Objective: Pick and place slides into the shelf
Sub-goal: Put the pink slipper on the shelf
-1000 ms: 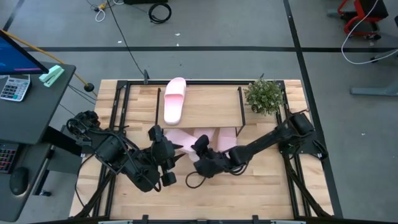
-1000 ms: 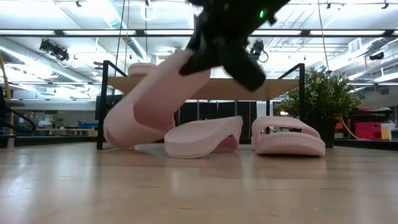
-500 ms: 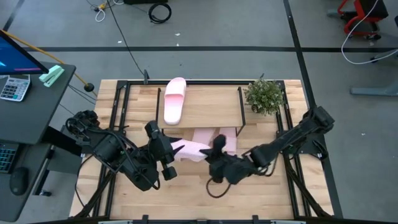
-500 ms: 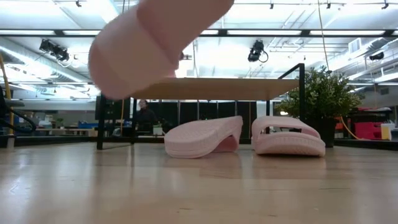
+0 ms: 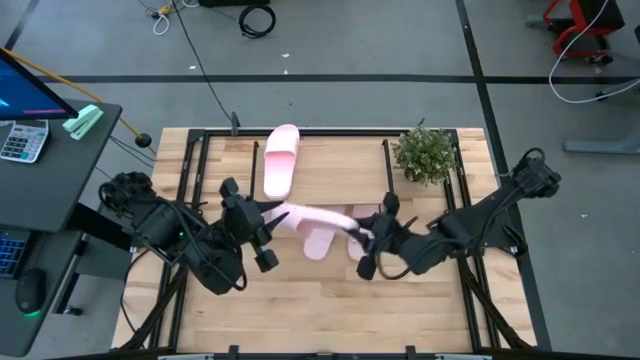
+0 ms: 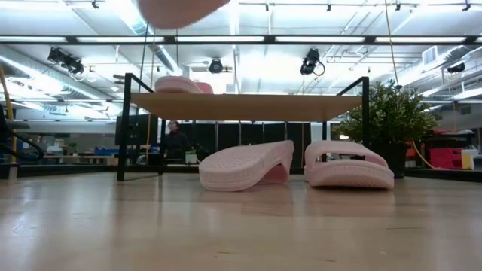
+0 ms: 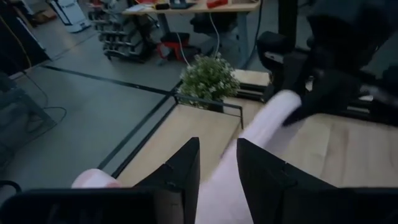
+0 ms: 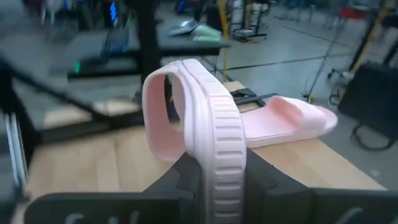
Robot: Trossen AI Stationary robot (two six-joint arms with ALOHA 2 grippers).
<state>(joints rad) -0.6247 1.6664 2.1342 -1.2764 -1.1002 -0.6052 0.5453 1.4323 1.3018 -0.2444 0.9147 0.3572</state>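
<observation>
The shelf (image 5: 330, 170) is standing toward the worktop's (image 5: 300, 310) far edge, its light wood top board resting on thin black legs. One slide (image 5: 281, 160) is lying on that board near its left end, pointing at the far edge. Under and just in front of the board, two more slides are sitting on the worktop: one lying upside down, the other (image 6: 349, 165) lying flat beside it, nearer the right legs.

The fourth slide (image 5: 312, 217) is being held in the air above the worktop's middle, in front of the shelf, stretched between the two arms. The left end effector (image 5: 262, 217) is part open at one end of it, the pink foam showing between its dark fingers (image 7: 180, 171) in the left wrist view. The right end effector (image 5: 366, 233) is gripping the other end, closed on the sole's ribbed edge with the strap arching above.

A small potted plant (image 5: 425, 152) is standing at the far right corner, just beside the shelf's right legs. Black frame rails are running along the worktop's left and right edges. The near half of the worktop is lying bare. A person (image 6: 175, 140) is sitting in the room beyond the far edge.
</observation>
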